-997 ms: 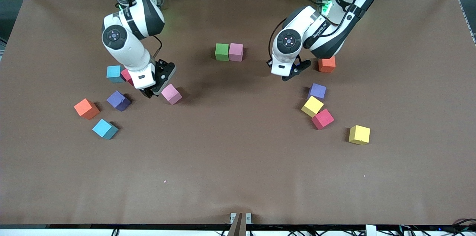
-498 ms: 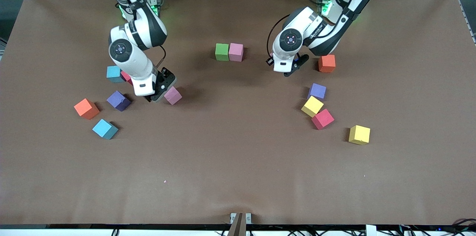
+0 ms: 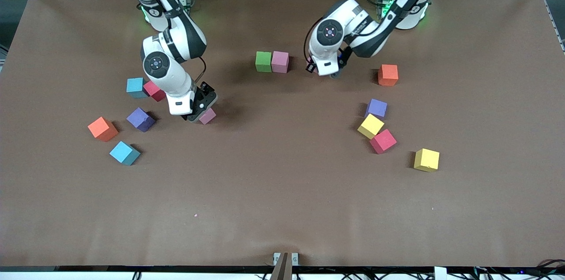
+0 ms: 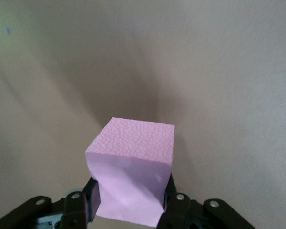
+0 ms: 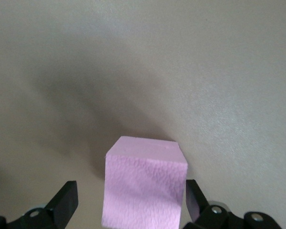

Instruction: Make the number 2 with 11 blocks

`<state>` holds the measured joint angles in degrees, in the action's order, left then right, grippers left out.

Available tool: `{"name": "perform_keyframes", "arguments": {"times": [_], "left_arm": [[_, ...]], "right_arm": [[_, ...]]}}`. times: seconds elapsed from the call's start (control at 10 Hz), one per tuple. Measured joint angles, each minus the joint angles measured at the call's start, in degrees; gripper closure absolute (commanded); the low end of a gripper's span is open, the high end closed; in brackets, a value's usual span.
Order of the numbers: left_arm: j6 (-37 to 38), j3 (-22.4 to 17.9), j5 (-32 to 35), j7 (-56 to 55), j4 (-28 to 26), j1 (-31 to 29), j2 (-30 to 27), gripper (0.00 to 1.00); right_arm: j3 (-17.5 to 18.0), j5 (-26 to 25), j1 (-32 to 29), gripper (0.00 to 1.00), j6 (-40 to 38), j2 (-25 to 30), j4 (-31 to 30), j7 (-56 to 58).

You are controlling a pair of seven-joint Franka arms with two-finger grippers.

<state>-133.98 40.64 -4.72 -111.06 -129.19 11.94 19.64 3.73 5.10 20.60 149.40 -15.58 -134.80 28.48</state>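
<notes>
A pink block [image 5: 145,183] sits between the open right gripper [image 5: 131,202] fingers.

High front camera faces both robots across the brown table [image 3: 282,191]; each wrist camera looks down close past its own fingers at a pink block

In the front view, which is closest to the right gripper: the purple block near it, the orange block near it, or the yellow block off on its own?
From the right gripper:
1. Purple block, beside it.
2. Orange block, toward the right arm's end.
3. Lone yellow block, toward the left arm's end.

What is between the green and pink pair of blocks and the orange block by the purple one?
The left gripper, holding a pink block, hangs between the pair and the orange block, as the front view shows.
</notes>
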Motion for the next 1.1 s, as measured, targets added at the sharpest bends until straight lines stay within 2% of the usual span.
{"name": "perform_keyframes", "arguments": {"times": [0.5,0.7,0.8,1.0,1.1], "left_arm": [[-6.97,-0.26,-0.03,-13.66,-1.56,0.79,2.38,1.00],[-8.89,-0.21,-0.03,-17.02,-2.23,0.87,2.51,1.00],[-9.37,-0.20,-0.03,-18.29,-2.30,0.88,2.54,1.00],[-10.49,-0.19,-0.03,-20.61,-2.46,1.01,2.59,1.00],[-11.16,-0.17,-0.03,-21.11,-2.56,1.06,2.60,1.00]], "right_arm": [[-0.09,0.06,-0.12,0.00,3.50,-3.43,0.08,0.01],[-0.26,0.08,-0.57,0.06,3.62,-4.18,0.08,0.02],[-0.37,0.08,-0.71,0.06,3.62,-4.59,0.08,0.02],[-0.42,0.08,-0.77,0.18,3.66,-5.02,0.09,0.37],[-0.44,0.08,-1.04,0.21,3.67,-5.03,0.10,0.87]]}}
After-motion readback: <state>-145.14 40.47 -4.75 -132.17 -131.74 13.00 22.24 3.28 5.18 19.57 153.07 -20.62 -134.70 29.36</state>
